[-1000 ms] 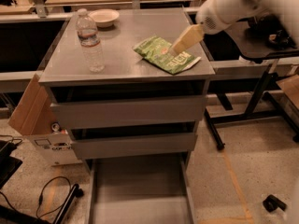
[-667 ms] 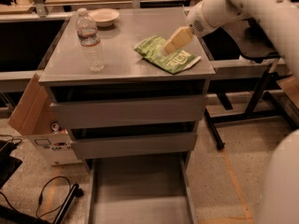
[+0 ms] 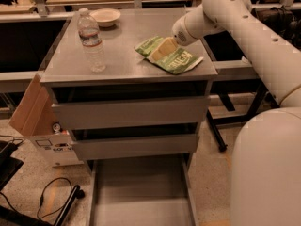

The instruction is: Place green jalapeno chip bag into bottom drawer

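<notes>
The green jalapeno chip bag lies flat on the grey cabinet top, near its right front corner. My gripper comes in from the right on the white arm and sits low over the left part of the bag, its tan fingers on or just above it. The bottom drawer is pulled out below the cabinet, its flat grey floor bare.
A clear plastic water bottle stands at the left of the cabinet top and a small bowl at the back left. Two upper drawers are closed. A cardboard box and cables are on the floor at left.
My arm has swung further left and down over the bag, and the gripper has moved from the bag's right part to its left part. The bag lies in the same place.
</notes>
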You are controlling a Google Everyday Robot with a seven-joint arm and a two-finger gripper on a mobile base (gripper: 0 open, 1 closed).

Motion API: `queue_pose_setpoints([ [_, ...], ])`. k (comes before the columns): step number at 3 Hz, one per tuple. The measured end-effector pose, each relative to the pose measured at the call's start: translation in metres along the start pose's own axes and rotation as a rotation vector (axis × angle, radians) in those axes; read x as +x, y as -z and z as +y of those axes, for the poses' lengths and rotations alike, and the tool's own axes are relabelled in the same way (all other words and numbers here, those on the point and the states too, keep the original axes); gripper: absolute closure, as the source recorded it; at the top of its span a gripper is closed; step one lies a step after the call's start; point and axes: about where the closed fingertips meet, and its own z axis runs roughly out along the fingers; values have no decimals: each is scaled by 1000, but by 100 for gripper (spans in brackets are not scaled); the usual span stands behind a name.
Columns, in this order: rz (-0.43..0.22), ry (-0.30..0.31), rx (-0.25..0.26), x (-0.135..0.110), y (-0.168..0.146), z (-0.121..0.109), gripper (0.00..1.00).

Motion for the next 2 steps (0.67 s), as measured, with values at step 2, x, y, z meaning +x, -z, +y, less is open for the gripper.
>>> queue_pose_setpoints([
  [2, 73, -66, -58, 28, -52, 23, 48],
])
